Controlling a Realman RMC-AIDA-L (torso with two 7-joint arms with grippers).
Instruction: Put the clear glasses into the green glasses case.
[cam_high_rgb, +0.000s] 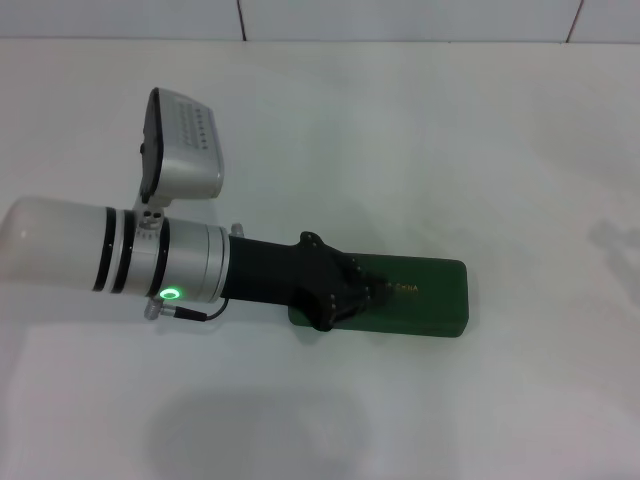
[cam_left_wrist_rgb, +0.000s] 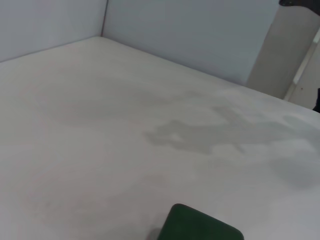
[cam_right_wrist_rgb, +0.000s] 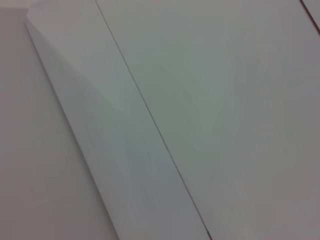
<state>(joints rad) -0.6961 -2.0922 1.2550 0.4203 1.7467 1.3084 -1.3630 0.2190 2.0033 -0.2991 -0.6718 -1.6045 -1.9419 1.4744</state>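
The white worktop carries the green glasses case, lying flat with its lid shut and gold lettering up. The left gripper sits over the case's near end; it is nearly closed.

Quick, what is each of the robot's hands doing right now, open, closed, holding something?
Left gripper: over the closed green glasses case on the table; nearly closed.
Right gripper: not in view.
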